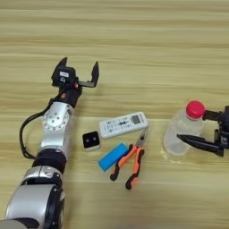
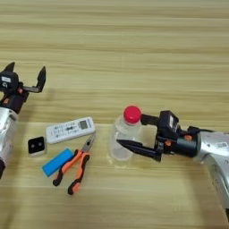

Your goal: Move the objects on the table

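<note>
A clear plastic bottle (image 2: 119, 130) with a red cap stands upright at the right. My right gripper (image 2: 129, 130) reaches in from the right and is shut on the bottle, one finger by the cap, the other across the body. In the middle lie the white remote control (image 1: 123, 124), the small black cube (image 1: 91, 140), the flat blue block (image 1: 113, 156) and the orange-black pliers (image 1: 129, 163), close together. My left gripper (image 1: 79, 64) is open over bare wood, up and to the left of the remote, with nothing between its fingers.
The light-yellow wooden table (image 1: 147, 44) stretches bare across the far half. My left arm (image 1: 53, 134) runs up the left side, close beside the cube. My right forearm (image 2: 210, 150) comes in from the right edge.
</note>
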`<action>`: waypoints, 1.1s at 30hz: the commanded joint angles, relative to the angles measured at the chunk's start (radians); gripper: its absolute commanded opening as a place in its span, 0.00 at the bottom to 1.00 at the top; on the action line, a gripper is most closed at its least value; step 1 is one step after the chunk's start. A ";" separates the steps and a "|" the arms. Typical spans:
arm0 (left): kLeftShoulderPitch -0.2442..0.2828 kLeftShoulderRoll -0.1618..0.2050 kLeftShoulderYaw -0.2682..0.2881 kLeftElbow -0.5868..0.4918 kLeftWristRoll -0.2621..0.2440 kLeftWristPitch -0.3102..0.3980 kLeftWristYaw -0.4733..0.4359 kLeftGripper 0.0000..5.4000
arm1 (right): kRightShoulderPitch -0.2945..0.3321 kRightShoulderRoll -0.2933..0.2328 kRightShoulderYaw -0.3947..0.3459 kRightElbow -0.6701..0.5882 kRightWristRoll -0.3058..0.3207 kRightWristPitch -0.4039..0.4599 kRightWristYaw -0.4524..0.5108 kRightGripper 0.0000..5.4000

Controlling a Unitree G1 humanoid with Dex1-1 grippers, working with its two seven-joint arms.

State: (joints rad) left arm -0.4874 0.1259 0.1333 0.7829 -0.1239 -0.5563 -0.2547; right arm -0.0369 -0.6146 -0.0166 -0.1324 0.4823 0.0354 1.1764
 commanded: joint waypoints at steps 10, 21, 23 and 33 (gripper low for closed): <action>-0.020 -0.009 -0.001 0.028 0.001 -0.018 -0.002 1.00 | -0.141 0.086 0.004 0.077 -0.080 0.018 -0.201 0.58; -0.022 -0.009 0.000 0.034 0.000 -0.022 -0.004 1.00 | -0.172 0.119 0.057 0.123 -0.150 0.050 -0.251 0.58; -0.021 -0.009 0.000 0.034 0.000 -0.022 -0.004 1.00 | -0.173 0.118 0.064 0.133 -0.160 0.047 -0.253 0.58; -0.023 -0.011 0.000 0.037 0.001 -0.024 -0.003 1.00 | -0.166 0.114 0.069 0.150 -0.163 0.047 -0.237 0.64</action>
State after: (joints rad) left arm -0.4909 0.1189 0.1345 0.8106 -0.1237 -0.5742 -0.2546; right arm -0.1800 -0.4978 0.0511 0.0150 0.3196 0.0830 0.9285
